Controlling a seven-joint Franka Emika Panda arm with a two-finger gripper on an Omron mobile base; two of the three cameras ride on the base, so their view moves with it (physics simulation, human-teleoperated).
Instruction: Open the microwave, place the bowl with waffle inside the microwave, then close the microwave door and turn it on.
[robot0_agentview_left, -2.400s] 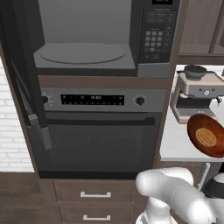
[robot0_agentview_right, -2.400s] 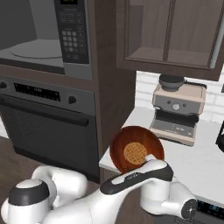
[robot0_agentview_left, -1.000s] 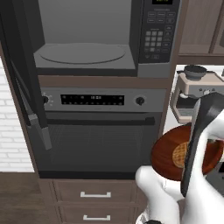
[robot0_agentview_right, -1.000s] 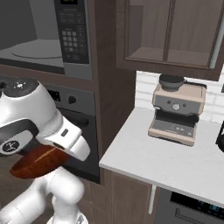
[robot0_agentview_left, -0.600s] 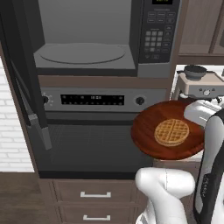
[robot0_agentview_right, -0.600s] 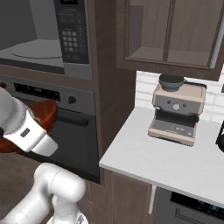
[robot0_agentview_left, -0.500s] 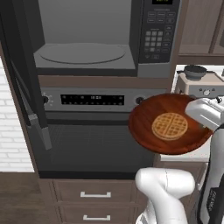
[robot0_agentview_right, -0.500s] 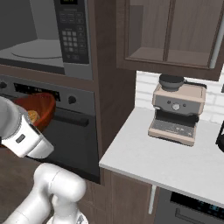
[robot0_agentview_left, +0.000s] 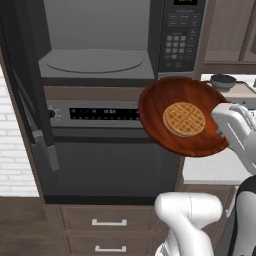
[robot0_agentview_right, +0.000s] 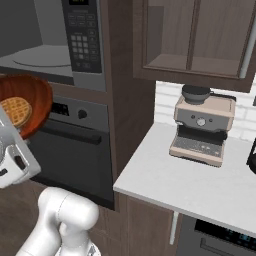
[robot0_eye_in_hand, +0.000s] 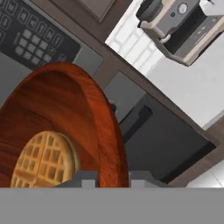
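The microwave (robot0_agentview_left: 100, 45) stands open, its grey cavity and round turntable (robot0_agentview_left: 92, 61) bare. The microwave door (robot0_agentview_left: 30, 95) is swung out to the left, edge-on to the left base view, hanging down past the oven's control strip. The cavity mouth is bounded on the right by the keypad panel (robot0_agentview_left: 181, 40) and below by the oven (robot0_agentview_left: 105, 150).

The bowl (robot0_agentview_left: 182, 116) is held in the air in front of the oven's control strip, just below and to the right of the cavity's lower right corner. It is tilted so its inside faces the left base camera. Its upper rim overlaps the bottom of the keypad panel in that view. The waffle (robot0_agentview_left: 184, 119) lies against the bowl's inner face, near the middle.

The gripper (robot0_eye_in_hand: 113, 177) is closed narrowly on the bowl's rim; in the hand view the rim runs between the two finger tips. The left base view shows the white hand at the bowl's right edge.

The right base view shows what the left shows only in part: the counter (robot0_agentview_right: 200, 180) and coffee machine (robot0_agentview_right: 202, 131), well apart from the bowl (robot0_agentview_right: 22, 105).

Half a second ago the bowl sat lower and flatter, before the oven; it has since risen toward the cavity and tipped more upright.
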